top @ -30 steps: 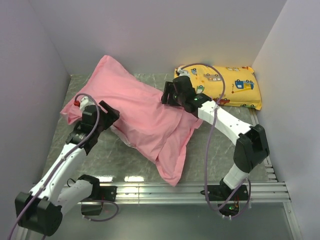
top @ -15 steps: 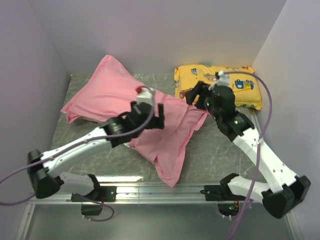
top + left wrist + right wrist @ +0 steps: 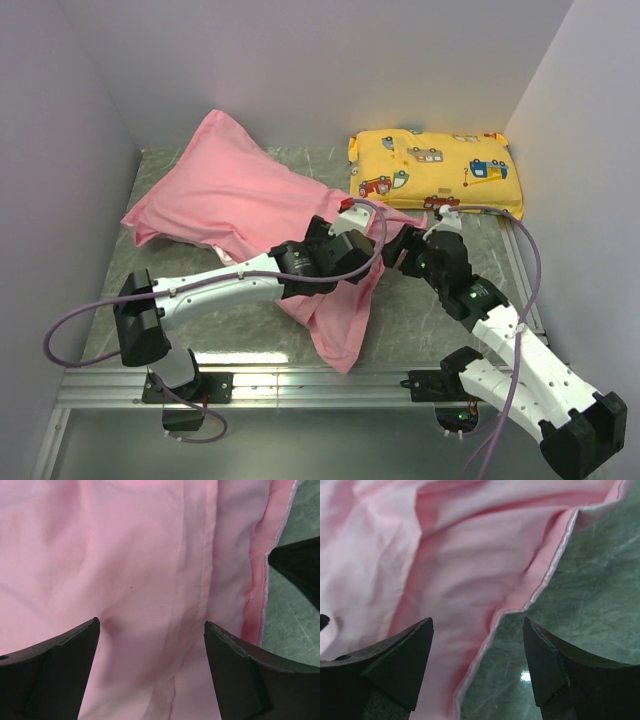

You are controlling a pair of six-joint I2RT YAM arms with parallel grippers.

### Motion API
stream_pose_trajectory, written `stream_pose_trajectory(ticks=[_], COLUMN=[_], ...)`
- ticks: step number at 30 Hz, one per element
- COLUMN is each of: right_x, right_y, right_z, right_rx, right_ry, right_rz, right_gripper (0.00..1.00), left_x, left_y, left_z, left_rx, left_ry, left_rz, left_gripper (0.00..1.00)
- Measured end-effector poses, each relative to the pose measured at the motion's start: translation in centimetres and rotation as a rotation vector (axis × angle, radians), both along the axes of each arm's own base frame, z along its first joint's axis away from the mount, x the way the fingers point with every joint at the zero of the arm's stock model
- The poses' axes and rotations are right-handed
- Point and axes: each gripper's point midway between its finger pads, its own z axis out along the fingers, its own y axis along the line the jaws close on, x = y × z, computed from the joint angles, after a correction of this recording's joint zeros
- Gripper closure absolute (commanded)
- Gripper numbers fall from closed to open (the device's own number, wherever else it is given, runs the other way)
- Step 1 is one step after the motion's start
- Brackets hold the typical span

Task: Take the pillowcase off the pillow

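Observation:
The pink pillowcase [image 3: 235, 195] lies across the table from the far left to the near middle, bulging at the far left. A sliver of white, the pillow [image 3: 226, 254], shows under its near edge by the left arm. My left gripper [image 3: 362, 243] is open, low over the pillowcase's right part; pink fabric [image 3: 150, 580] fills its view. My right gripper [image 3: 400, 250] is open beside the pillowcase's right hem [image 3: 540, 587], which runs between its fingers over the green table [image 3: 590, 605].
A yellow cartoon-vehicle-print pillow [image 3: 437, 171] lies at the far right against the back wall. Grey walls close in the left, back and right. A metal rail [image 3: 330, 383] runs along the near table edge.
My left arm swung from the far left across the pillowcase to its right part. My right gripper moved from the far middle, near the yellow pillow, down to the pillowcase's right hem.

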Motion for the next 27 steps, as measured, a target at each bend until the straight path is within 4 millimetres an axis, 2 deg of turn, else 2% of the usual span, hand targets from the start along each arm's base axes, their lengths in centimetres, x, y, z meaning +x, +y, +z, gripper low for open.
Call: stream_pose_trajectory(ticks=[5,9,10,11,13,14,16,17,18,20,22,23,27], right_x=[-0.3,-0.2,-0.1,-0.1,0.3,0.4,0.7,0.9,1.0,1.3,1.4,1.5,2.1], right_y=[0.5,1.2,1.3,1.6,2.2,2.5,2.9,3.0,3.1,3.0,2.8,2.6,1.4], right_z=[-2.3,-4.1,-4.5,-4.9,-5.6,-5.8,-6.3,-6.5,-6.6,-6.7,-6.8,-6.8,-6.8], right_rx=[0.016,0.032,0.036,0.041,0.049,0.054,0.059,0.062,0.061,0.061,0.055,0.053,0.048], right_ry=[0.04,0.07,0.078,0.089,0.103,0.107,0.119,0.123,0.122,0.121,0.121,0.12,0.118], right_rz=[0.013,0.031,0.034,0.043,0.055,0.063,0.07,0.07,0.071,0.06,0.047,0.04,0.002], right_gripper=[0.23,0.28,0.29,0.29,0.32,0.41,0.52,0.66,0.73,0.88,0.97,1.0,1.0], left_x=[0.1,0.3,0.5,0.7,1.1,1.3,1.6,1.8,2.0,2.6,3.5,3.9,5.9], left_y=[-0.8,-0.1,0.0,0.2,0.3,0.5,1.0,1.3,1.6,2.4,3.5,4.1,8.1], left_z=[-0.6,-1.0,-1.0,-0.9,-0.9,-0.8,-0.8,-0.8,-0.7,-0.5,0.1,0.4,2.9], left_rx=[0.049,0.104,0.118,0.133,0.148,0.156,0.174,0.182,0.181,0.187,0.178,0.169,0.078], left_ry=[-0.005,-0.016,-0.025,-0.033,-0.047,-0.054,-0.063,-0.067,-0.071,-0.075,-0.082,-0.085,-0.102], left_rz=[0.004,0.036,0.05,0.065,0.093,0.105,0.127,0.136,0.15,0.173,0.21,0.229,0.336], left_gripper=[0.11,0.16,0.18,0.27,0.39,0.52,0.66,0.78,0.83,0.88,0.88,0.89,0.92])
